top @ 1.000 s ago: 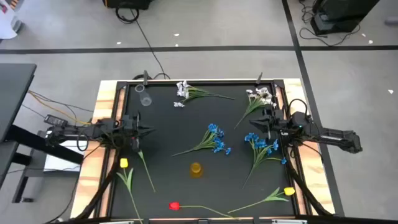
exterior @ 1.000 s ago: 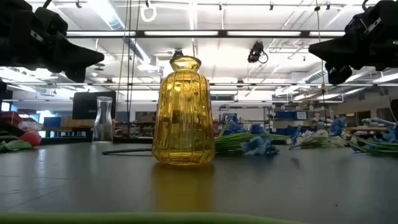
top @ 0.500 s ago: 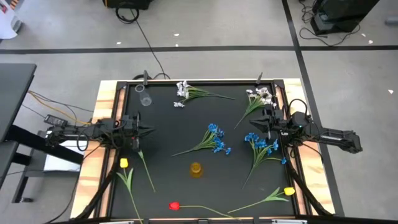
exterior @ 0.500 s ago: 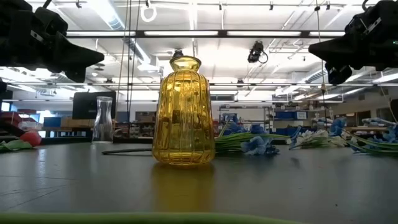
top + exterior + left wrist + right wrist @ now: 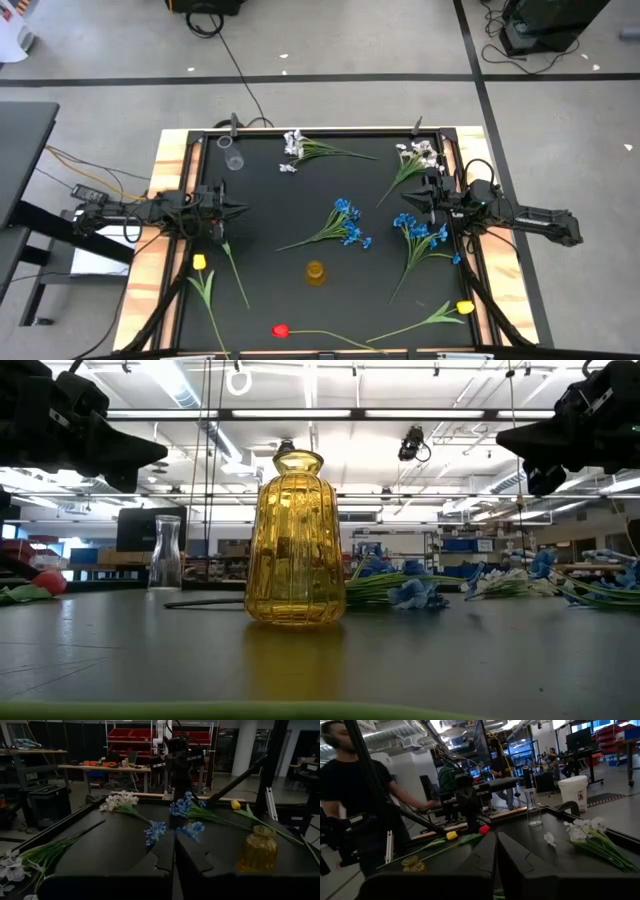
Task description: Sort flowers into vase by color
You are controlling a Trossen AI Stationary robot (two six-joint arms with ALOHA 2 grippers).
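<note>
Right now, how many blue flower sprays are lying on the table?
2. One blue spray lies mid-table, just behind the yellow vase. The other blue spray lies near the right edge, beside the right gripper. None seems hidden.

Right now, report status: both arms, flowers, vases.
Left gripper and right gripper shut, empty, hovering at the table's sides. Flowers all loose on the table. Yellow vase and clear vase empty. Nothing blocking.

Flowers (image 5: 343, 224) lie scattered on the table (image 5: 270, 200) around a central vase (image 5: 316, 272).
</note>
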